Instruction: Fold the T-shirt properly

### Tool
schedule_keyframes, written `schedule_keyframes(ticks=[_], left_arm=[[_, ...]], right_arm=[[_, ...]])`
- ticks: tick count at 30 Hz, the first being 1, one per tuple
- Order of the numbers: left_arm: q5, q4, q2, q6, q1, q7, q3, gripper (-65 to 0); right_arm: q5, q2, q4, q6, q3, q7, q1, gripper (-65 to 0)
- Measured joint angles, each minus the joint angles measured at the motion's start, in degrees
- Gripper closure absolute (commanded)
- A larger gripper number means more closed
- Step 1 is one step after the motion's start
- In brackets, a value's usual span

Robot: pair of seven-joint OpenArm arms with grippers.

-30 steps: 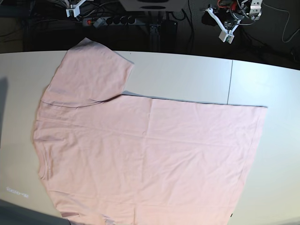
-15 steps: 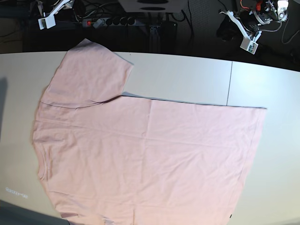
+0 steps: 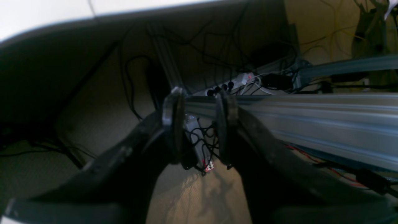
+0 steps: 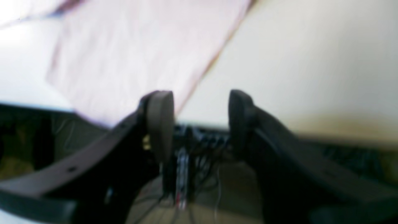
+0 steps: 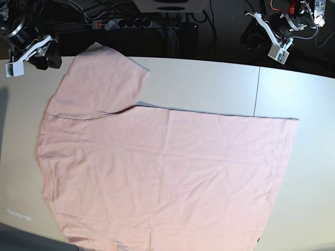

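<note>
The T-shirt lies spread flat on the white table, plain pink side up, with one sleeve pointing to the far left corner. Its near edge runs out of the base view. My right gripper hovers over the far left table edge, just left of that sleeve, open and empty. The right wrist view shows its fingers apart, with blurred pink T-shirt beyond them. My left gripper hangs behind the far right table edge, away from the shirt. Its jaws stand open with nothing between them.
Behind the table lie a power strip and tangled cables on dark floor. A seam crosses the table on the right. An aluminium rail and more cables fill the left wrist view.
My right gripper has swung left and up to the table's far left corner beside the sleeve. The left gripper has shifted right, then held. The T-shirt has not moved.
</note>
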Motion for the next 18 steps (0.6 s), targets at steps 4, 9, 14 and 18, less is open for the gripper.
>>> schedule_keyframes(ticks=[4,9,14,18], left_arm=[[-0.02,0.0,-0.02,0.0,0.0,0.02,0.0,-21.1],[0.04,-0.02,-0.02,0.0,0.02,0.26,0.0,-21.1],[0.04,-0.02,0.0,0.0,0.02,0.28,0.0,-21.1],[0.04,0.0,0.0,0.0,0.02,0.26,0.0,-21.1]], right_arm=[[0.79,0.09,-5.11,0.09,-0.09,-0.5,4.02,-28.7],[3.58,0.0,-12.92,0.13,-0.74,-2.19,7.02,-28.7],[5.16,0.11,-14.56,0.17,-3.89,-1.44,7.08,-28.7],[5.55,-0.22,-14.56,0.15,-7.13,-0.74,7.91,-28.7]])
